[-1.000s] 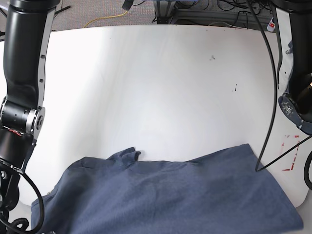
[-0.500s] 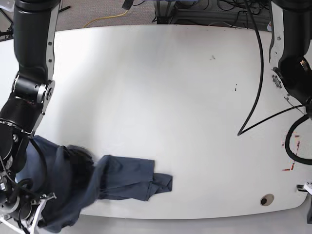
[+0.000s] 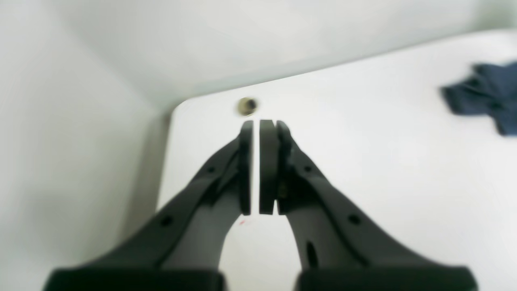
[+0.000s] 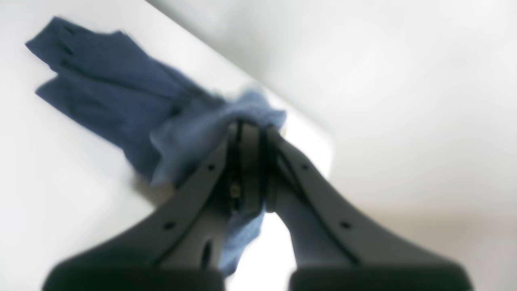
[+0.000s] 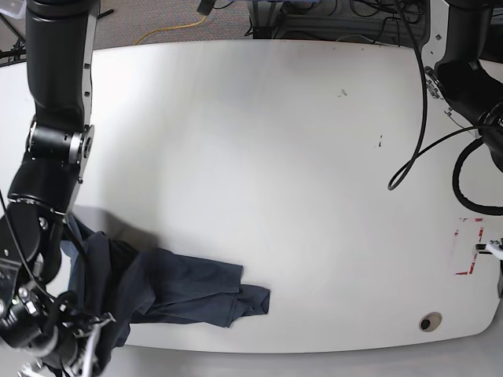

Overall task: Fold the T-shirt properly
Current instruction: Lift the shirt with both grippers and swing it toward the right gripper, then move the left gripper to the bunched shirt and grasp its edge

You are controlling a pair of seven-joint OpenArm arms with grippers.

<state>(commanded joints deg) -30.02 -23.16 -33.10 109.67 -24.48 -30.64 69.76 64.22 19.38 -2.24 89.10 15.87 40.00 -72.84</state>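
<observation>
Right end effector clamped on bunched T-shirt at surface edge. Left end effector nearly together, holding nothing.

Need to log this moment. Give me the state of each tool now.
Left tool: closed but for a thin slit, holding nothing.
Right tool: closed on the T-shirt, which is bunched at the table corner.

One T-shirt, one white table, two grippers, one small round hole and one red-marked label.
</observation>
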